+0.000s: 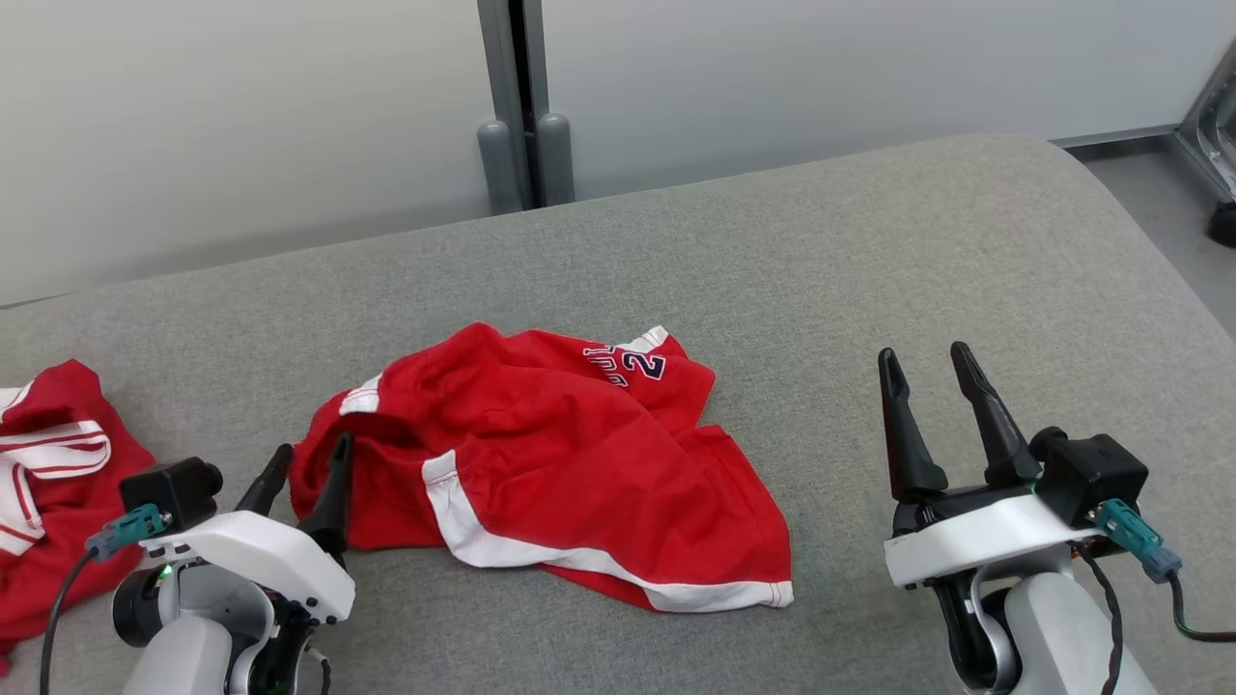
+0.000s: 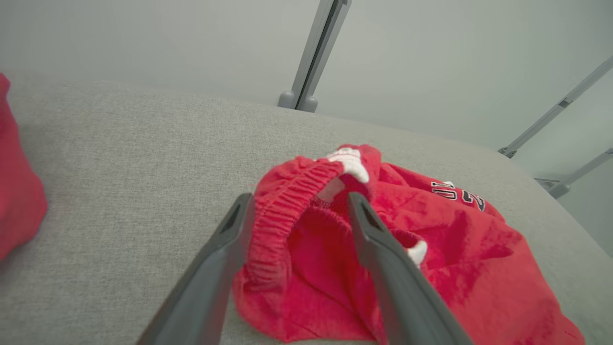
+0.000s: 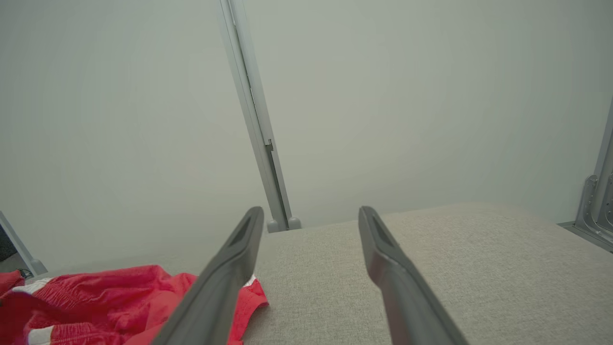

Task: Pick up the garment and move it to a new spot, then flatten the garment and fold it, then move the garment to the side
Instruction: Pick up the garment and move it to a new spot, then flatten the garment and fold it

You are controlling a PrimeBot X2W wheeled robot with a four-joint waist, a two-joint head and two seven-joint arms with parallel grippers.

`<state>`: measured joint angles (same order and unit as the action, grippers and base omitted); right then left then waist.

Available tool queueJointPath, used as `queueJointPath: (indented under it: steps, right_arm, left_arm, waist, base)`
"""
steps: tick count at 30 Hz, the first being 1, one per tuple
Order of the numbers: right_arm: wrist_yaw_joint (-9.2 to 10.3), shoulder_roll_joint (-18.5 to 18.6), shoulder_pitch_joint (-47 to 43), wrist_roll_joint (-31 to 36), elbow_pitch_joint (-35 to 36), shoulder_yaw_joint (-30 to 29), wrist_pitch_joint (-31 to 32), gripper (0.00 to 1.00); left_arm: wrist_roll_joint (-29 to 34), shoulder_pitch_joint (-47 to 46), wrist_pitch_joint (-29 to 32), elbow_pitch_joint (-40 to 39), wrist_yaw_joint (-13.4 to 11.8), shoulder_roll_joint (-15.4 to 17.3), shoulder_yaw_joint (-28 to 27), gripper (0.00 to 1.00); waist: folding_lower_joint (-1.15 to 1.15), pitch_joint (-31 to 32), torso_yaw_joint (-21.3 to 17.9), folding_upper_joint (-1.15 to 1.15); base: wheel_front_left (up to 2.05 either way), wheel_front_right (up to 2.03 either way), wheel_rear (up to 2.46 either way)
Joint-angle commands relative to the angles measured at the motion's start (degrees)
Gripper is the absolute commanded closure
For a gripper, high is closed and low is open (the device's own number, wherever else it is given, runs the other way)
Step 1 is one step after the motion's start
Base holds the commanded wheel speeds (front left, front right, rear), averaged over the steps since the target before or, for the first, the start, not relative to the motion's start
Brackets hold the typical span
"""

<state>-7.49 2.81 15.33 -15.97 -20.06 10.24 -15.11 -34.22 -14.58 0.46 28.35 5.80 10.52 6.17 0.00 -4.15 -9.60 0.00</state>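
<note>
The garment (image 1: 560, 463) is a pair of red shorts with white trim and dark lettering, lying crumpled in the middle of the grey cushioned surface (image 1: 869, 251). My left gripper (image 1: 314, 456) is open at the garment's left edge. In the left wrist view the elastic waistband (image 2: 282, 211) bunches up between the two spread fingers of that left gripper (image 2: 299, 201). My right gripper (image 1: 927, 359) stands open over bare cushion, well to the right of the garment. The right wrist view has the garment (image 3: 115, 302) at lower left, beside my right gripper (image 3: 311, 213).
A second red and white garment (image 1: 48, 483) lies at the far left edge of the cushion. A grey post (image 1: 521, 106) rises behind the cushion against a pale wall. The cushion's far right corner is rounded, with the floor (image 1: 1159, 193) beyond it.
</note>
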Motion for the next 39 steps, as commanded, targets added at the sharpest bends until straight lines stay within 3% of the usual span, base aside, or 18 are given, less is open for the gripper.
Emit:
queueJointPath:
  steps: [1,9,13,27,39]
  right_arm:
    - [0.0,0.25,-0.18,0.25,-0.3,0.15,-0.07,0.0]
    - [0.0,1.21,-0.78,0.22,-0.41,0.1,-0.08,0.0]
    - [0.0,1.17,-1.37,0.31,-0.18,0.24,-0.08,0.0]
    - [0.0,0.97,-7.93,-0.64,1.9,-1.49,0.02,0.0]
    - [0.0,1.46,-8.23,-1.3,0.68,-1.48,3.99,0.0]
  left_arm:
    - [0.4,-1.11,-0.85,0.43,0.46,0.68,0.4,0.0]
    - [2.65,-0.4,-3.59,-4.16,-0.11,3.54,0.88,0.0]
    - [5.15,2.14,-5.52,-9.85,-2.47,4.68,0.95,0.0]
    - [10.27,15.76,-11.51,-24.64,-11.03,1.86,2.47,0.0]
    - [10.24,19.0,-9.22,-29.68,-12.8,1.4,3.73,0.0]
  waist:
    - [0.0,0.94,0.85,0.0]
    - [0.0,2.33,2.05,0.0]
    - [0.0,2.98,2.51,0.0]
    - [0.0,4.86,3.78,0.0]
    - [0.0,4.7,5.02,0.0]
  base:
    - [0.0,0.0,0.0]
    - [0.0,0.0,0.0]
    - [0.0,0.0,0.0]
    - [0.0,0.0,0.0]
    - [0.0,0.0,0.0]
